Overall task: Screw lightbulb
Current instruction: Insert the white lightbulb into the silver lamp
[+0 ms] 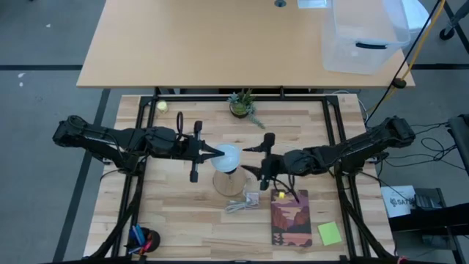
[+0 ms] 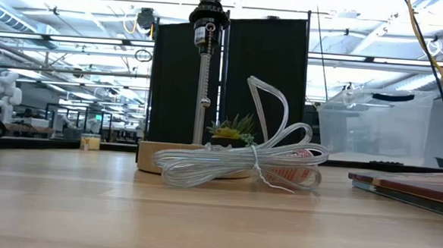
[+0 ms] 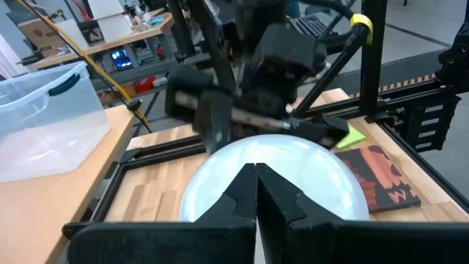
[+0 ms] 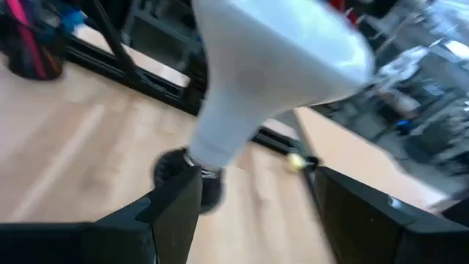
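Looking straight down on my rig, I see the two dark arms meeting over the middle of the wooden table point(image 1: 183, 220). The lightbulb point(image 1: 229, 155) sits above the round wooden lamp base point(image 1: 229, 182), its white globe uppermost and its pale neck pointing down toward the black socket point(image 4: 179, 172).

My left claw point(image 1: 218, 152) reaches in from the left with its fingers point(image 3: 275, 202) pressed together, their tips against the side of the frosted globe. My right claw point(image 1: 258, 160) comes in from the right with its fingers point(image 4: 172, 209) spread wide; they stop short of the bulb, and its narrow neck is not between them.

From table height, a coiled clear cord point(image 2: 242, 159) lies in front of the base, and the black socket stands high on a thin stem. A small potted plant point(image 1: 242, 104) sits behind, a book point(image 1: 291, 218) and a green sticky note point(image 1: 329, 233) lie to the right, and a yellow-green ball point(image 1: 161, 106) rests at the far left corner.
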You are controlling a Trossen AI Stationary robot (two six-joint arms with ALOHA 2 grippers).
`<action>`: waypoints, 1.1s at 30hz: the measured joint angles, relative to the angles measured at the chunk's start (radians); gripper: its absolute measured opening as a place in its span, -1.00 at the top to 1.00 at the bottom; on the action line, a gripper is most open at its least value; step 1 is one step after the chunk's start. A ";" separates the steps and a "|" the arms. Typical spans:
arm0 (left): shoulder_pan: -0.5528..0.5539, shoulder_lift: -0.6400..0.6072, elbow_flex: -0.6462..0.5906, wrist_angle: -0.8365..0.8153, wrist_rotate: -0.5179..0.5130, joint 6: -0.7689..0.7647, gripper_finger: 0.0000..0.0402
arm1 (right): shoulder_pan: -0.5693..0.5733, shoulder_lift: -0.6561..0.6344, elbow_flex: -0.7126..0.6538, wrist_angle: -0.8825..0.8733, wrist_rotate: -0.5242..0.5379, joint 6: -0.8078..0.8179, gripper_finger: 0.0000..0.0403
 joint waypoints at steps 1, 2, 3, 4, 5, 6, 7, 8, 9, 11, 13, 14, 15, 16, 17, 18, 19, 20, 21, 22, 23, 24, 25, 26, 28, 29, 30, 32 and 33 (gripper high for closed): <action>0.000 0.000 0.000 0.000 -0.001 0.000 1.00 | 0.008 -0.012 0.000 -0.006 0.013 -0.026 -0.28; 0.000 0.000 0.000 0.000 -0.001 0.000 1.00 | 0.016 -0.025 0.000 -0.012 0.017 -0.052 -0.28; 0.000 0.000 0.000 0.000 -0.002 0.000 1.00 | 0.025 -0.036 0.000 -0.011 0.021 -0.073 -0.28; 0.000 0.000 0.000 0.000 -0.003 0.000 1.00 | 0.034 -0.044 0.000 0.004 0.020 -0.097 -0.28; 0.000 0.000 0.000 -0.001 -0.003 0.000 1.00 | 0.044 -0.052 0.000 0.015 0.018 -0.124 -0.28; 0.000 0.000 0.000 -0.001 -0.004 0.000 1.00 | 0.053 -0.057 0.000 0.027 0.019 -0.150 -0.28; 0.000 0.000 0.000 0.000 -0.006 0.000 1.00 | 0.060 -0.060 0.000 0.046 0.022 -0.173 -0.28; 0.000 0.000 0.000 -0.001 -0.007 0.000 1.00 | 0.068 -0.060 0.000 0.065 0.029 -0.197 -0.28; 0.000 0.000 0.000 -0.002 -0.007 0.000 1.00 | 0.075 -0.060 0.000 0.082 0.039 -0.222 -0.28; 0.000 0.000 0.000 -0.002 -0.008 -0.001 1.00 | 0.084 -0.060 0.000 0.129 0.042 -0.247 -0.28; 0.000 0.000 0.000 -0.003 -0.008 -0.006 1.00 | 0.087 -0.060 0.000 0.190 0.036 -0.250 -0.28; 0.000 0.000 0.000 -0.003 -0.008 -0.008 1.00 | 0.087 -0.060 0.000 0.220 0.033 -0.250 -0.28; 0.000 0.000 0.000 -0.003 -0.008 -0.008 1.00 | 0.087 -0.060 0.000 0.241 0.029 -0.250 -0.28; 0.000 0.000 0.000 -0.004 -0.008 -0.008 1.00 | 0.087 -0.060 0.000 0.256 0.013 -0.246 -0.28; 0.000 0.000 0.000 -0.004 -0.008 -0.010 1.00 | 0.087 -0.060 0.000 0.267 -0.007 -0.239 -0.27; 0.000 0.000 0.000 -0.005 -0.008 -0.012 1.00 | 0.085 -0.060 0.000 0.278 -0.029 -0.232 -0.25; 0.000 0.000 0.000 -0.006 -0.008 -0.013 1.00 | 0.085 -0.060 0.000 0.287 -0.051 -0.223 -0.22; 0.000 0.000 0.000 -0.007 -0.008 -0.013 1.00 | 0.083 -0.060 0.002 0.290 -0.072 -0.211 -0.18; 0.000 0.000 0.000 -0.009 -0.008 -0.013 1.00 | 0.080 -0.060 0.008 0.287 -0.087 -0.196 -0.13; 0.000 0.000 0.000 -0.009 -0.008 -0.013 1.00 | 0.078 -0.059 0.017 0.280 -0.098 -0.174 -0.06; 0.000 0.000 0.000 -0.009 -0.009 -0.015 1.00 | 0.074 -0.059 0.028 0.276 -0.101 -0.153 0.01; 0.000 0.000 0.000 -0.009 -0.009 -0.016 1.00 | 0.068 -0.059 0.038 0.268 -0.102 -0.134 0.09; 0.000 0.000 0.000 -0.009 -0.009 -0.016 1.00 | 0.062 -0.060 0.047 0.262 -0.101 -0.118 0.19; 0.000 0.000 0.000 -0.009 -0.009 -0.016 1.00 | 0.057 -0.060 0.054 0.252 -0.101 -0.111 0.29; 0.000 0.000 0.000 -0.010 -0.009 -0.016 1.00 | 0.050 -0.059 0.060 0.242 -0.100 -0.110 0.50; 0.000 0.000 0.000 -0.010 -0.009 -0.016 1.00 | 0.049 -0.059 0.067 0.241 -0.101 -0.110 0.62; 0.000 0.000 0.000 -0.010 -0.010 -0.015 1.00 | 0.046 -0.059 0.072 0.243 -0.114 -0.106 0.73; 0.000 0.000 0.000 -0.010 -0.010 -0.015 1.00 | 0.036 -0.059 0.080 0.246 -0.156 -0.084 0.92; 0.000 0.000 0.000 -0.010 -0.010 -0.015 1.00 | 0.031 -0.059 0.083 0.242 -0.164 -0.075 0.95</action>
